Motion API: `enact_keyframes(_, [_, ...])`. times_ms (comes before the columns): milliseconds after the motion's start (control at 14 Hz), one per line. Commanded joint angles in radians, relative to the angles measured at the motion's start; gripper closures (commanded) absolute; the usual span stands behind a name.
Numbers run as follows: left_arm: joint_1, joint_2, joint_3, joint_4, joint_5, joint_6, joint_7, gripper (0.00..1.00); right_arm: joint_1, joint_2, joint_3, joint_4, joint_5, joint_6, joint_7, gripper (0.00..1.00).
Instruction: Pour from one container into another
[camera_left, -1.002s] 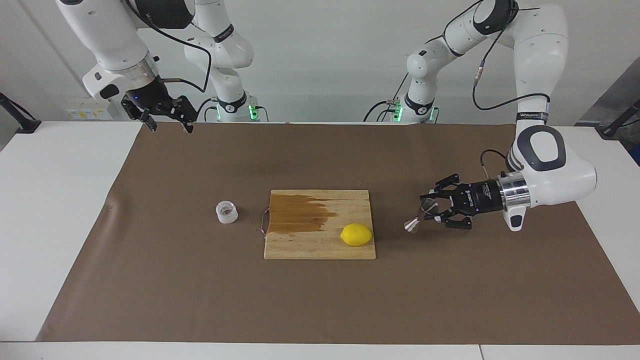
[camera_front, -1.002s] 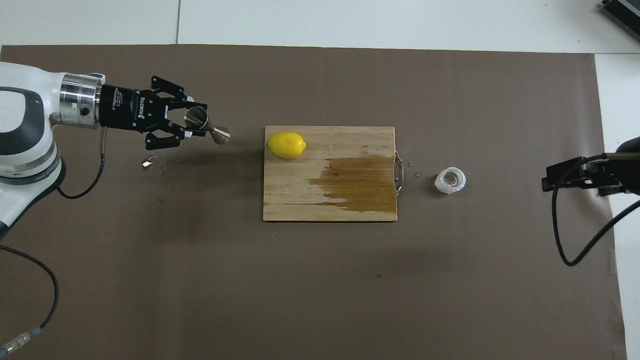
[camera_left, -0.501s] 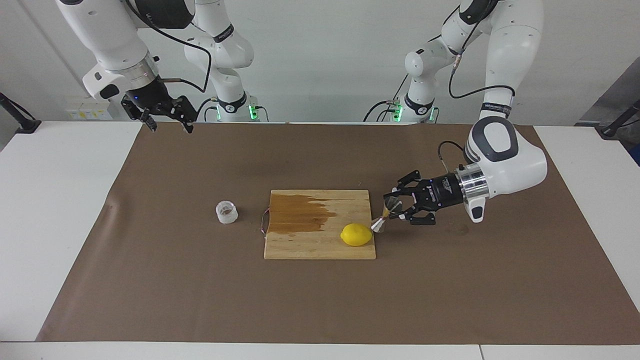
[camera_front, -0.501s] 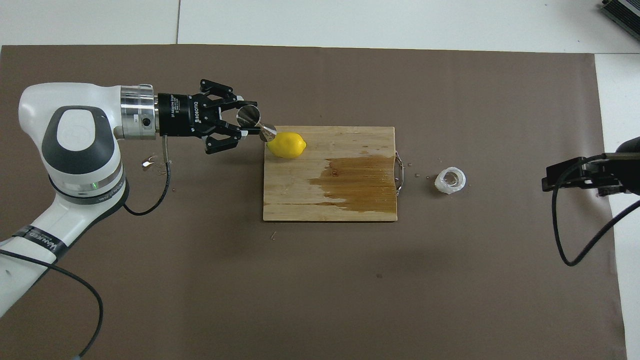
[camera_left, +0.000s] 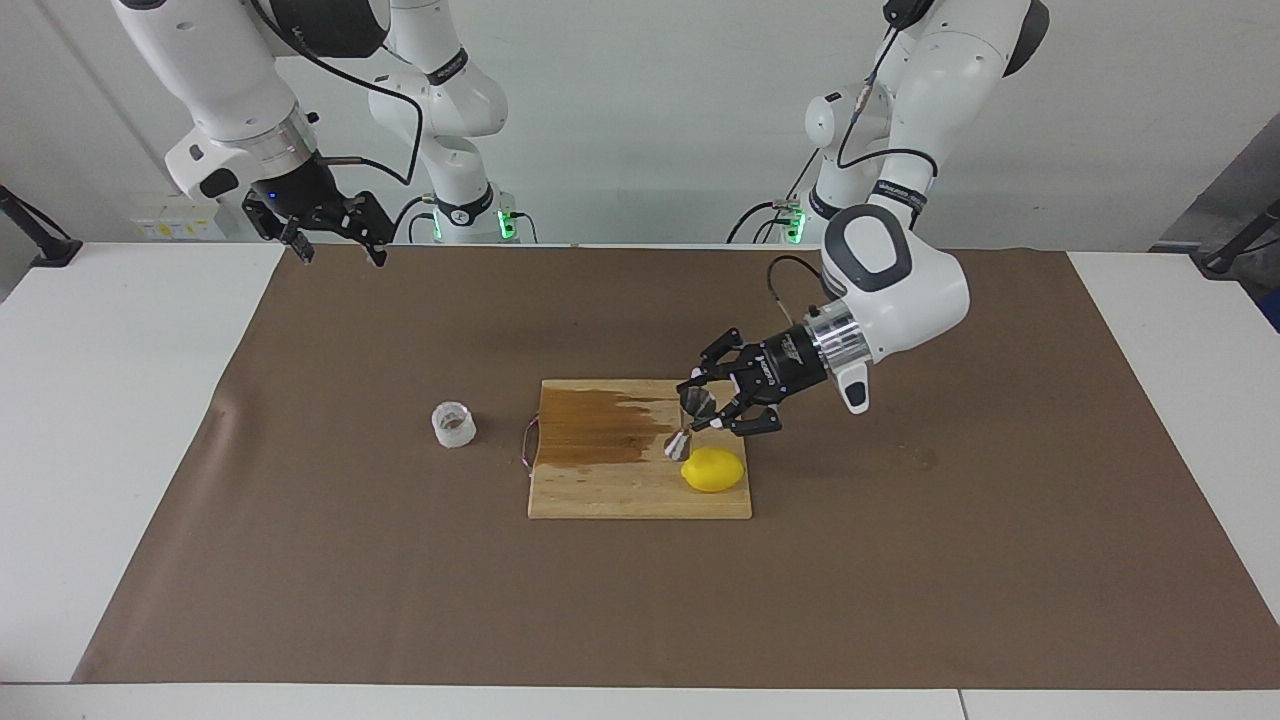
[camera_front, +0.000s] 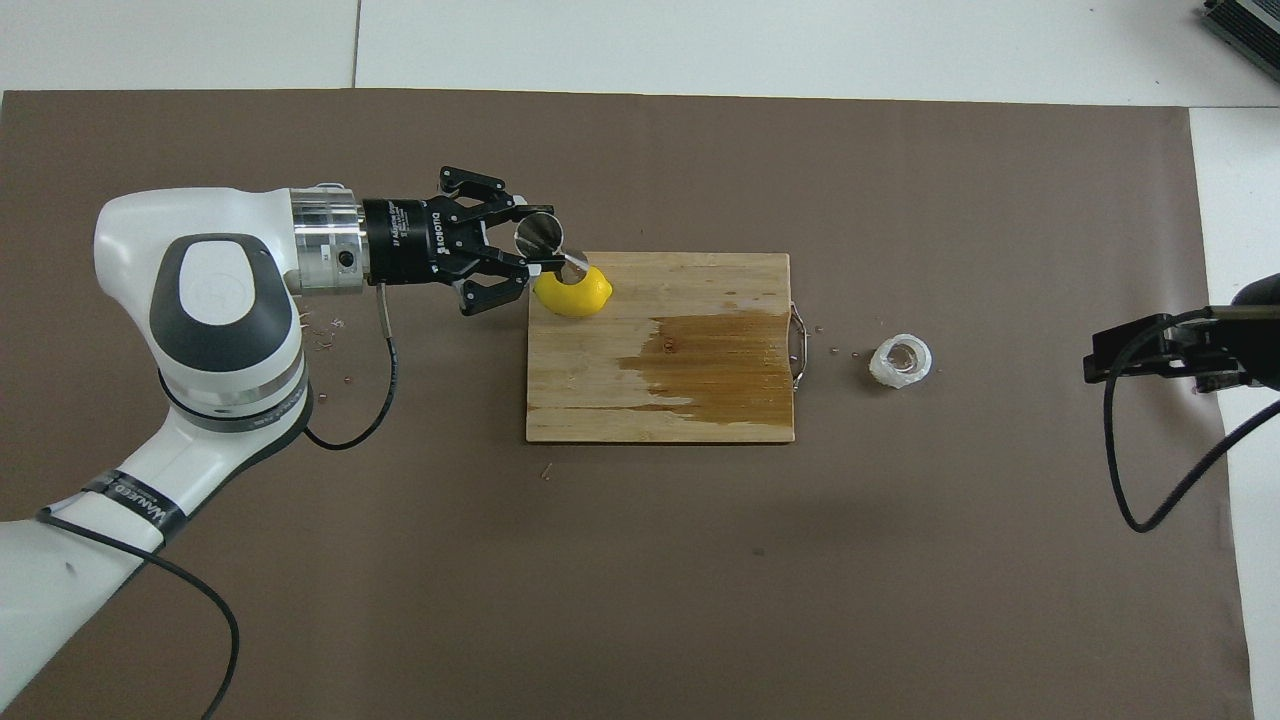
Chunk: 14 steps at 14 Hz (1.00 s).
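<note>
Right gripper (camera_left: 335, 248): held up over the mat edge at the right arm's end of the table; jaws spread wide, nothing between them; arm waits.
Glass cup (camera_left: 454, 424): stood upright on the brown mat (camera_left: 400, 560), just off the cutting board's handle end, toward the right arm's end; touched by no gripper. Also seen in overhead view (camera_front: 900, 361).
Cutting board (camera_left: 600, 490): laid flat at mid-mat; dark wet patch seen over the part nearer the robots and nearer the cup.
Jigger (camera_left: 690, 420): pinched by its upper cone, tilted, lower cone pointed down toward the board; held in the air over the board's corner by the lemon. In overhead view (camera_front: 540, 240) its open mouth is seen facing up.
Lemon (camera_left: 713, 470): rested on the board near the corner toward the left arm's end, away from the robots; partly covered by the jigger's tip in overhead view (camera_front: 575, 295); contact betw. the two cannot be told.
Left gripper (camera_left: 712, 408): reached in level from the left arm's end, over the board's edge; jaws pressed in on the jigger.
Table (camera_left: 120, 450): white top seen round the mat on all sides but the robots'.
</note>
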Motion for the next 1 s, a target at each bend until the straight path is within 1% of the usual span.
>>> enact_keyframes(0, [-0.101, -0.034, 0.017, -0.048, -0.079, 0.157, 0.006, 0.97, -0.011, -0.006, 0.005, 0.001, 0.025, 0.0, 0.011, 0.0])
enact_keyframes(143, [-0.17, -0.023, 0.016, -0.048, -0.128, 0.287, 0.003, 0.97, -0.011, -0.004, 0.005, 0.001, 0.025, 0.0, 0.011, 0.0])
enact_keyframes(358, [-0.259, 0.006, 0.016, -0.048, -0.188, 0.446, -0.001, 0.97, -0.011, -0.004, 0.005, 0.001, 0.025, 0.0, 0.011, 0.0])
enact_keyframes(430, [-0.279, 0.018, 0.016, -0.045, -0.216, 0.478, 0.0, 0.97, -0.011, -0.004, 0.005, 0.001, 0.025, 0.0, 0.011, 0.0])
enact_keyframes(644, [-0.345, 0.053, 0.016, -0.037, -0.222, 0.576, 0.005, 0.97, -0.011, -0.004, 0.005, 0.001, 0.025, 0.0, 0.011, 0.0])
enact_keyframes(931, [-0.367, 0.077, 0.017, -0.025, -0.22, 0.602, 0.006, 0.97, -0.011, -0.004, 0.005, 0.001, 0.025, 0.0, 0.011, 0.0])
